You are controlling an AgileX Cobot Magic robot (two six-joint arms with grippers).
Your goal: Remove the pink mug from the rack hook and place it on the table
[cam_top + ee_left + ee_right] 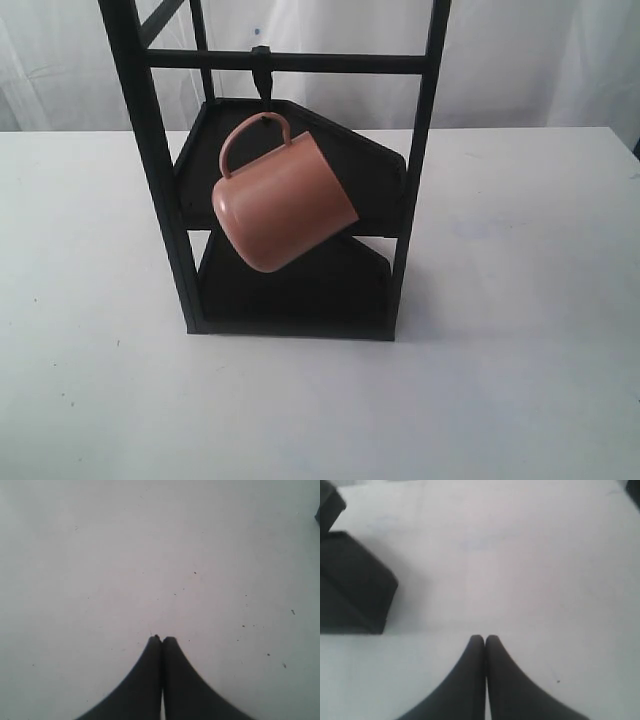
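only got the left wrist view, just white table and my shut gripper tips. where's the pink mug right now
Observer: The pink mug hangs by its handle from the rack hook on the crossbar, off the table.
Operator: is the right gripper anywhere near it
Observer: No arm shows in the exterior view. The right gripper is shut over bare table, with a dark part of the rack off to one side.
Operator: which way does the mug hang
Observer: Tilted, its base turned toward the exterior camera, with the dark shelves behind it.
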